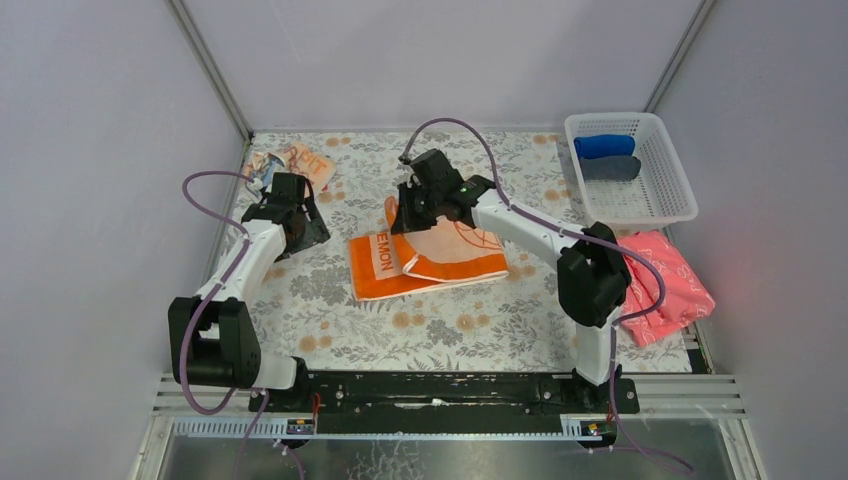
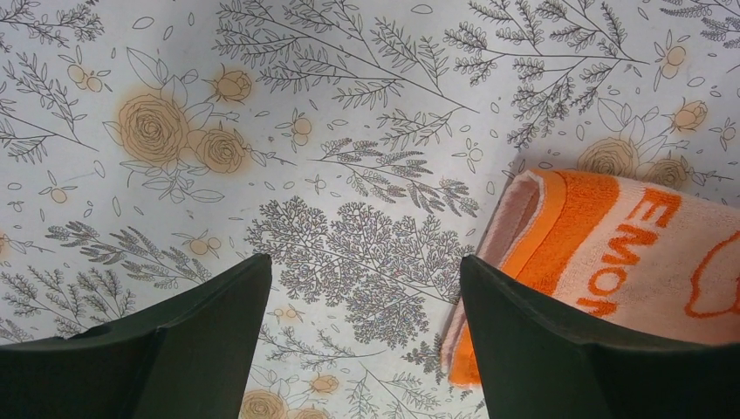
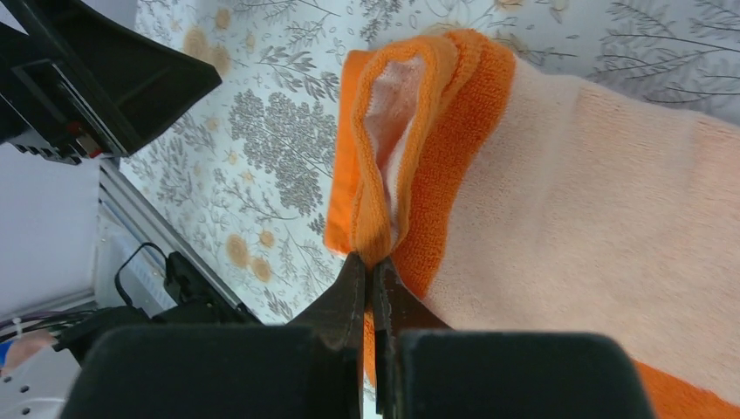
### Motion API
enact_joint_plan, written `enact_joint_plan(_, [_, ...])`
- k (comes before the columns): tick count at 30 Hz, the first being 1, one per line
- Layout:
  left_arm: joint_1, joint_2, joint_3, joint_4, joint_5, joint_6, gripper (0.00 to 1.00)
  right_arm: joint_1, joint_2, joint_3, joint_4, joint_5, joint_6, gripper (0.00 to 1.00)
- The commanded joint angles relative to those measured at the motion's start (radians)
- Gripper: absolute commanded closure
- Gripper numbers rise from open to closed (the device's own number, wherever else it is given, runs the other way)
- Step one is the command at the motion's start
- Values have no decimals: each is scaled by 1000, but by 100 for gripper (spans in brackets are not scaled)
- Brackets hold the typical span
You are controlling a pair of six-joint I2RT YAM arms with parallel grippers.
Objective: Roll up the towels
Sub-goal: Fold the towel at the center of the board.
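The orange-bordered towel lies partly folded mid-table, its lettered end to the left. My right gripper is shut on its far orange edge and holds that edge lifted. In the right wrist view the jaws pinch the bunched orange border of the towel. My left gripper hovers open to the left of the towel. In the left wrist view its fingers straddle bare tablecloth, with the towel's lettered end just right of the right finger. The pale peach towel lies crumpled at the back left corner.
A white basket at the back right holds a blue roll and a dark grey roll. A pink cloth lies at the right edge by the right arm. Walls enclose the flowered table on three sides.
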Motion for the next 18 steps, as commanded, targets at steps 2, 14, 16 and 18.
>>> enact_joint_plan(2, [-1,12,-11,38,20,11,22,29,36,31,123,-73,94,100])
enact_joint_plan(14, [-1,21,-13,38,34,14,22,55,156,16,240,-102,183,93])
enact_joint_plan(16, [-1,26,-13,38,36,15,22,58,176,16,242,-115,190,90])
enact_joint_plan(18, [-1,26,-13,38,37,14,22,60,188,16,247,-124,191,83])
